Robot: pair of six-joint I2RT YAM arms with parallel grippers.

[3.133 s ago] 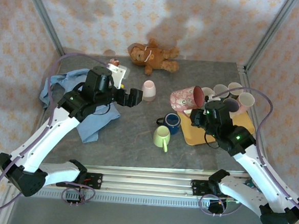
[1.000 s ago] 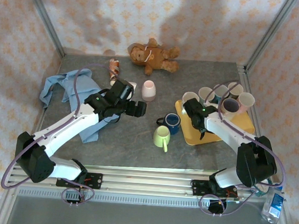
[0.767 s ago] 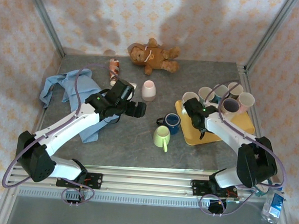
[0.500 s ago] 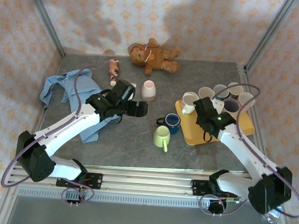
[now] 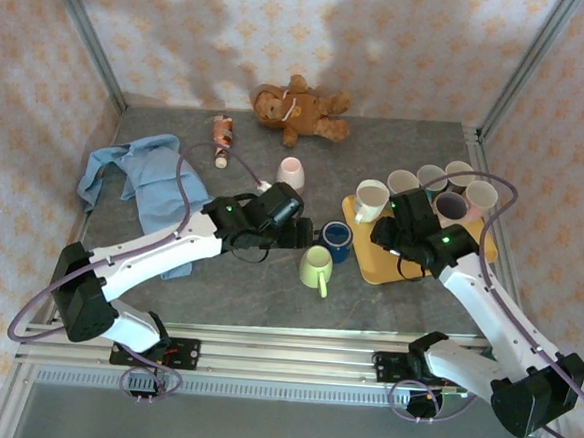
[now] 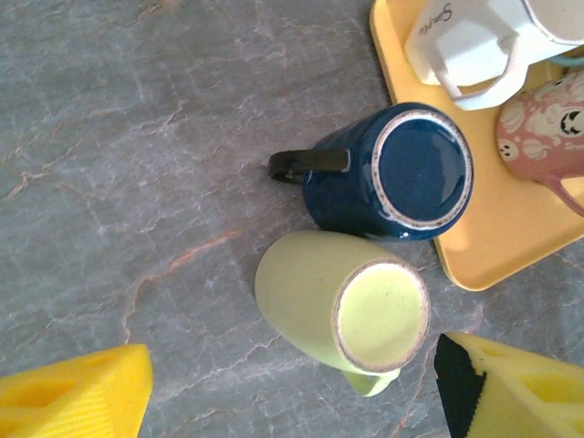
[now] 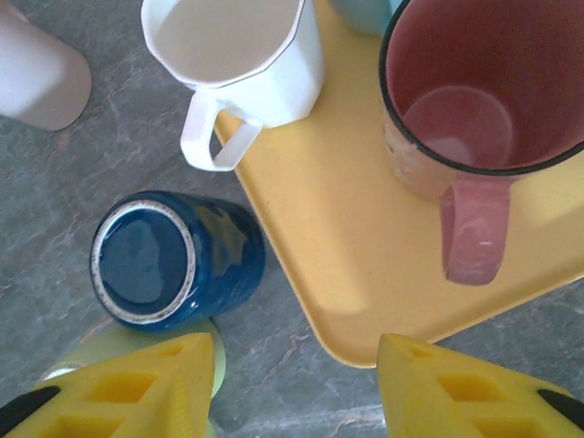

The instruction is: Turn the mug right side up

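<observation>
While the grey, marble-veined bench [image 5: 246, 296] bears a smooth yellow tray [image 5: 364, 261] of upright mugs, not every mug is righted yet. The left gripper [image 5: 294, 232] hovers wide and empty over the glossy pale-green mug [image 6: 319, 297], base-up near-left of the tray. The right gripper [image 7: 297, 392], also spread and empty, hangs by the inverted blue mug [image 6: 401, 173].

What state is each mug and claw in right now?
Blue mug: upside down, beside tray.
Green mug: upside down, off tray.
White mug: upright, empty, on tray.
Pink mug: upright, empty, on tray.
Left claw: open, holding nothing.
Right claw: open, holding nothing.
</observation>
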